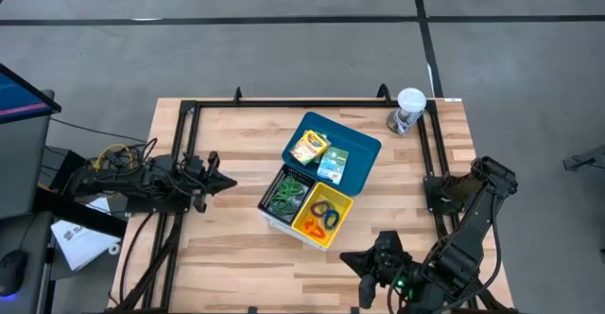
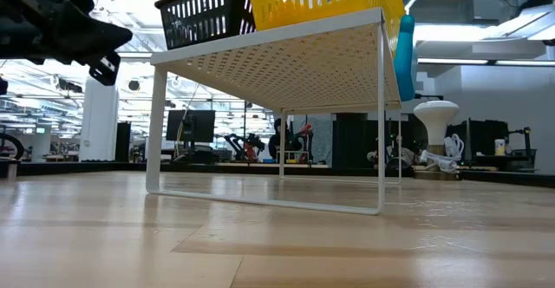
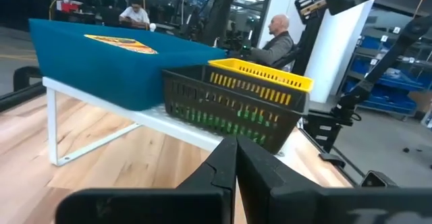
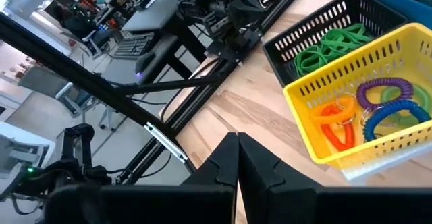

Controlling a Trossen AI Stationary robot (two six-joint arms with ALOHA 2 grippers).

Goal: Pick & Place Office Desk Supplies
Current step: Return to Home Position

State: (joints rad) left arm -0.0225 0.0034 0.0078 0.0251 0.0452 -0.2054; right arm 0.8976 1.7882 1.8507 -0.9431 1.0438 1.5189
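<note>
A blue tray holds a yellow-orange crayon box and a small green card box, both lying flat in it. Next to the tray, a black basket holds green rubber bands. A yellow basket holds orange, purple and blue loops. Tray and baskets rest on a white perforated stand. My left gripper is shut, hovering left of the black basket. My right gripper is shut near the table's near edge, below the yellow basket.
A lamp-like object with a white top stands at the table's far right corner. A black frame runs along the table's edges. Bare wood lies left of the stand and along the near edge. People sit in the room beyond the table.
</note>
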